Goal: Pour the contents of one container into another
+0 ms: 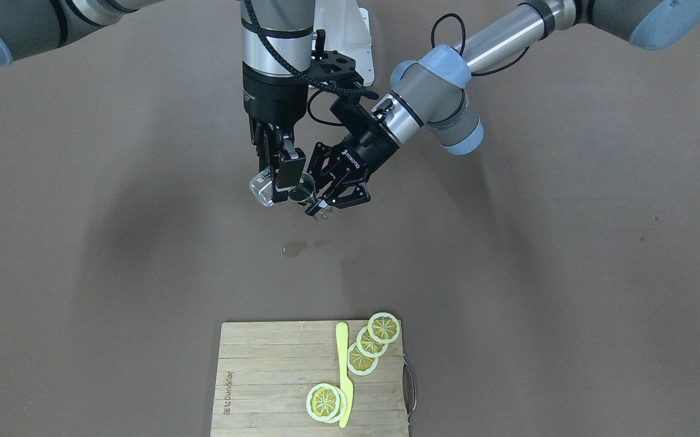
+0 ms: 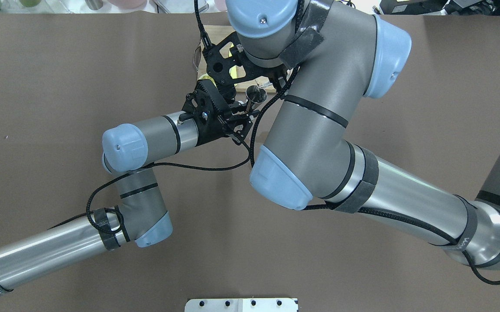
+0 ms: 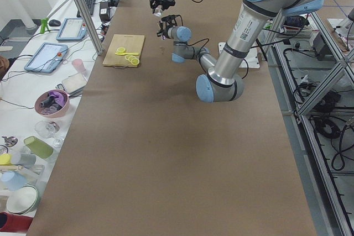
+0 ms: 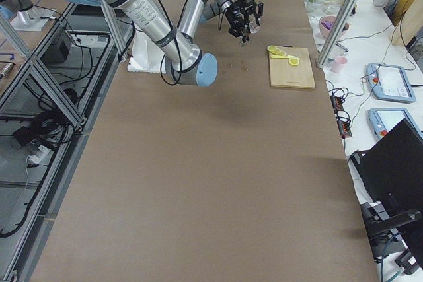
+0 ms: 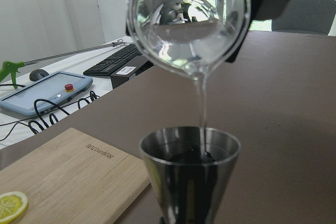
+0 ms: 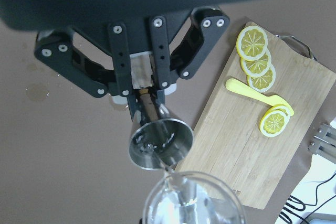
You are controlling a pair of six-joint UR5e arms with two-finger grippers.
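Wooden cutting board (image 1: pixel 277 376) at table (image 1: pixel 568 273) edge, metal handle (image 1: pixel 409 388) on side. Yellow plastic knife (image 1: pixel 343 370) lying on board. Three overlapping lemon slices (image 1: pixel 371 343) beside handle, two more (image 1: pixel 324 402) touching the other end. Wet spots (image 1: pixel 294 247) on table. Side bench: tablets (image 3: pixel 46 57), pink bowl (image 3: pixel 51 103).

A long brown tabletop (image 3: pixel 166 153) is filling the room's middle, taking soft, even light from above. A white bench (image 3: pixel 22 92) is running along one side (crowded with teach pendants (image 3: pixel 47 56), a keyboard (image 3: pixel 88 1) and bowls (image 3: pixel 52 103)). An aluminium post (image 3: pixel 83 9) is standing between them. Black cables (image 3: pixel 332 131) are lying on the grey floor (image 3: pixel 332 203) opposite.
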